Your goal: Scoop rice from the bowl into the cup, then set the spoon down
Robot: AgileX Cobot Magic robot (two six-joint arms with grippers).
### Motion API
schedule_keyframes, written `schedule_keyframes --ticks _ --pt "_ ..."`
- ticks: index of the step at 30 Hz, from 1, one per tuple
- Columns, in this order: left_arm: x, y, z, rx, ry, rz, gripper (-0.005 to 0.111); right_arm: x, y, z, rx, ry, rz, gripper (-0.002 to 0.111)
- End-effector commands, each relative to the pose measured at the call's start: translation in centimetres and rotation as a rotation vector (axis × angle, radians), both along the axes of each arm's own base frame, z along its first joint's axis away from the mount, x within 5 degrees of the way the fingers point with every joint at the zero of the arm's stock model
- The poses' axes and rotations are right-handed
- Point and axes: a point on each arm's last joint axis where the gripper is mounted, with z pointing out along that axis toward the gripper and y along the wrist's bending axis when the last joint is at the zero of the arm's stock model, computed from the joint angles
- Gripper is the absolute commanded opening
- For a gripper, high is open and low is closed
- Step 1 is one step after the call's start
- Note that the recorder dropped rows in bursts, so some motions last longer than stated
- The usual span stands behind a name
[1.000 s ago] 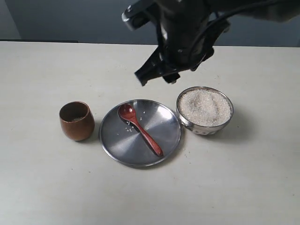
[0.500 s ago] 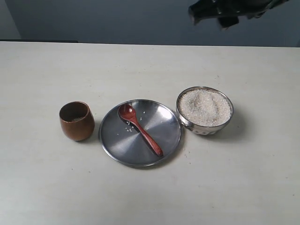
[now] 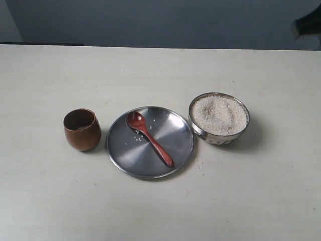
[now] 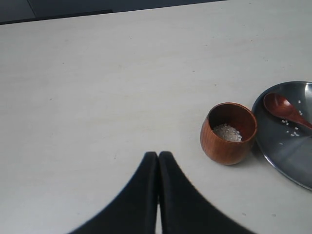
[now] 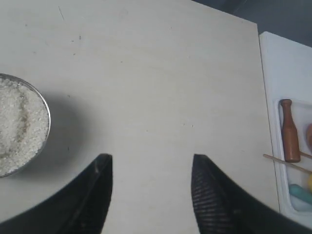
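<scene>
Three vessels line up across your table (image 3: 160,65): the wooden cup (image 3: 82,129) on the left, a flat steel plate (image 3: 175,146) in the middle and the steel bowl (image 3: 216,136) on the right. The spoon (image 3: 149,138) lies on the plate, its round end toward the cup's side and its handle running to the near right rim, with a few loose grains beside it. Rice (image 3: 219,114) fills the bowl almost to its rim. The bowl sits just beside the plate, and the cup stands a little apart on the other side. Your left wrist camera shows a small heap of rice at the bottom of the cup. Your left gripper (image 4: 158,160) hangs over bare table near the cup, jaws pressed together on nothing. Your right gripper (image 5: 152,165) hangs over the table beside the bowl, jaws half open. A dark sliver of an arm (image 3: 307,24) shows at the exterior view's upper right edge. A white tray (image 5: 275,73) holding a wooden tool (image 5: 288,131) lies beside the table's edge.
</scene>
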Motion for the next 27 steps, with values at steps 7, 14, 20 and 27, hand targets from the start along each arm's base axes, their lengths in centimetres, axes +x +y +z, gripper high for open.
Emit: schedule_keyframes --ticks 7,14,20,27 --pt "0.1 0.0 0.3 0.004 -0.018 -0.004 0.000 -5.6 -2.3 -7.5 0.097 -0.129 0.081 0.049" --pt "0.1 0.0 0.3 0.004 -0.018 -0.004 0.000 -8.5 -3.5 -13.3 0.067 -0.049 0.092 0.049" --pt "0.1 0.0 0.3 0.004 -0.018 -0.004 0.000 -9.1 -3.8 -14.1 0.071 -0.022 0.076 0.049" --pt "0.1 0.0 0.3 0.004 -0.018 -0.004 0.000 -9.1 -3.7 -14.0 0.075 -0.027 0.081 0.049"
